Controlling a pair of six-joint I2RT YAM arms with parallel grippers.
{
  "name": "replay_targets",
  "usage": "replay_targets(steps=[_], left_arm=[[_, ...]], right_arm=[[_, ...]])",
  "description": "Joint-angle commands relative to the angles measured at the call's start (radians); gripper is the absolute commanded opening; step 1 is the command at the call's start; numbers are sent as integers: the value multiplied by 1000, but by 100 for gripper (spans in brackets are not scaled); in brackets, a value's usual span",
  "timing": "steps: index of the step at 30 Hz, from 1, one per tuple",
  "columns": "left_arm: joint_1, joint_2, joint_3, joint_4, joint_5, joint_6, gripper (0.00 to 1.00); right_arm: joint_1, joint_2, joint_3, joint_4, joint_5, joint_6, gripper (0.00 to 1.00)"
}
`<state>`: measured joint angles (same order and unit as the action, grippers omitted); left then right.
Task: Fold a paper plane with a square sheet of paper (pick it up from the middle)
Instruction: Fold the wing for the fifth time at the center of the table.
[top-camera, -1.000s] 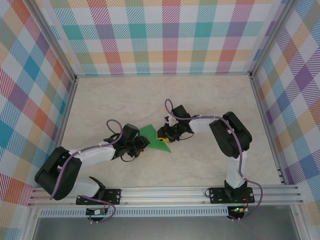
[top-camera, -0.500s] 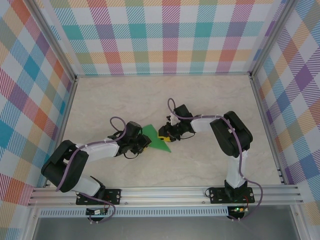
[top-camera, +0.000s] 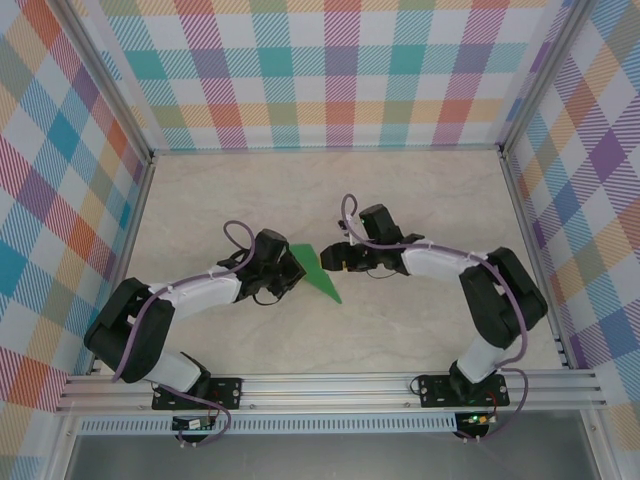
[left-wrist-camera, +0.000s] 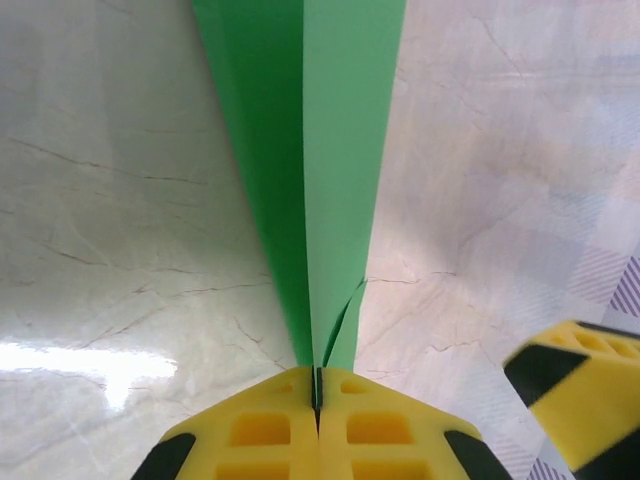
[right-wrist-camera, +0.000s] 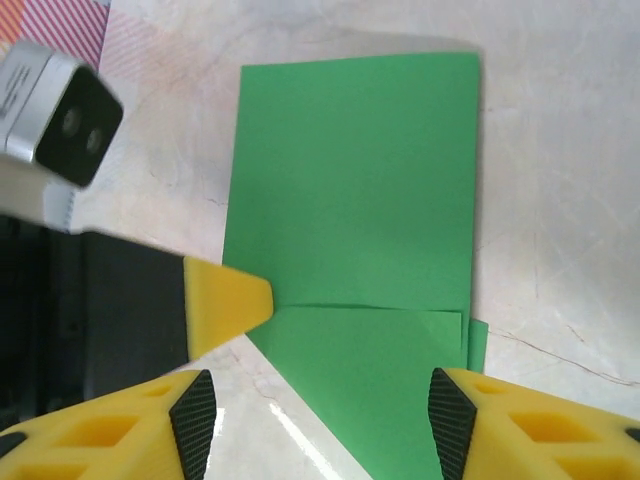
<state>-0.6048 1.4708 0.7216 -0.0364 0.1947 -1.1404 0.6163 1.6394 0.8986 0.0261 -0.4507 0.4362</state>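
paper: the narrow, pointed, bright green folded paper plane (top-camera: 315, 273) is found mid-table on the pale marble-look tabletop (top-camera: 420, 200), tip aimed near-right.
left claw: the left gripper (left-wrist-camera: 317, 395) is clenched on the plane's wide left end, yellow pads pressed flat together right at the centre crease.
right claw: the right gripper (right-wrist-camera: 320, 410) is spread apart, nothing grasped, moving just right of the plane.

Paper (top-camera: 320, 278), green, folded: one. Arms: two, left arm (top-camera: 190, 295), right arm (top-camera: 440, 262). Grippers: two, left gripper (left-wrist-camera: 317, 385), right gripper (right-wrist-camera: 320, 410). Table (top-camera: 400, 200): one. Plaid walls (top-camera: 60, 200): three. Purple cables (top-camera: 235, 235): two. Rail (top-camera: 330, 385): one. Base plates (top-camera: 200, 390): two. Camera (right-wrist-camera: 60, 110): one.
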Motion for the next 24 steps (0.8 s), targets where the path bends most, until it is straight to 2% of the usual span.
replay_targets(steps=[1,4,10,16,22,24], left_arm=[[-4,5,45,-86,15,18,3],[-4,5,61,-111,15,21,3],[-4,4,83,-143,17,24,4],[-4,2,104,-170,22,25,3],[-4,6,118,-181,23,25,4],[-4,8,119,-181,23,25,3]], right_arm=[[48,-76,-92,108,159,-207,60],[79,-106,-175,239,189,-335,61],[167,-94,-247,356,228,-597,62],[231,-22,-267,500,317,-716,63],[267,45,-271,597,399,-766,61],[269,71,-271,658,423,-768,57]])
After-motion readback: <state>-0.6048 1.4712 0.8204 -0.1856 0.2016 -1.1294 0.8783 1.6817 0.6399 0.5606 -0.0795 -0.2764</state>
